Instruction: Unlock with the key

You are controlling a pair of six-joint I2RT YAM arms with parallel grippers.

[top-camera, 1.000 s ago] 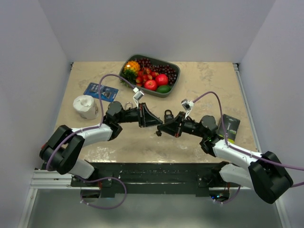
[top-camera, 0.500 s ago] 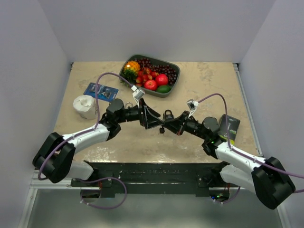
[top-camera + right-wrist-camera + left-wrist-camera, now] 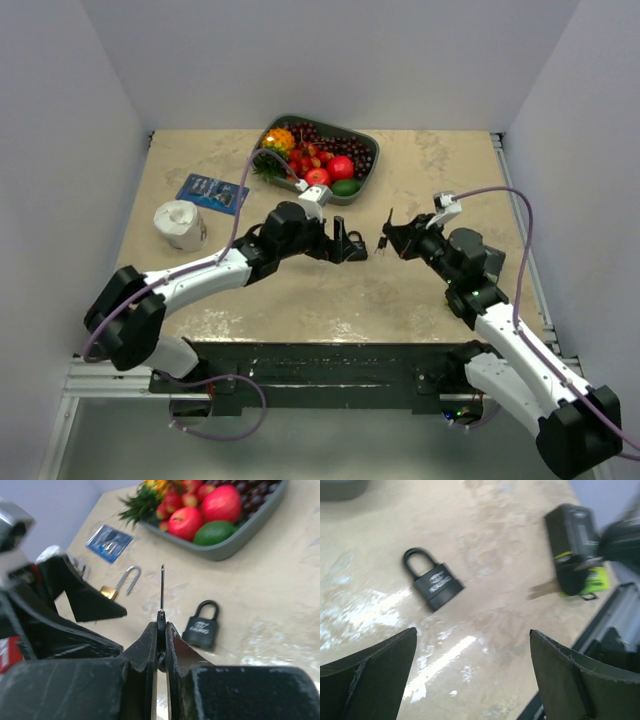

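The black padlock [image 3: 432, 582] lies flat on the table with its shackle closed, also seen in the right wrist view [image 3: 202, 625]. My left gripper [image 3: 473, 630] is open and empty, fingers spread wide just short of the padlock, which lies ahead and to the left. It sits at the table's centre in the top view [image 3: 345, 250]. My right gripper [image 3: 161, 626] is shut on the key [image 3: 162, 587], blade pointing forward, above the table. It hovers right of the padlock [image 3: 385, 240]. The key [image 3: 542, 589] also shows in the left wrist view.
A brass padlock [image 3: 106, 591] with an open shackle lies behind the left gripper. A grey fruit tray [image 3: 366, 152] stands at the back. A blue card [image 3: 212, 192] and a white roll [image 3: 180, 225] sit at the left, a black and green packet [image 3: 487, 262] at the right.
My left gripper has opened wide and reached right to the black padlock. My right gripper has drawn back to the right with the key, away from the padlock.
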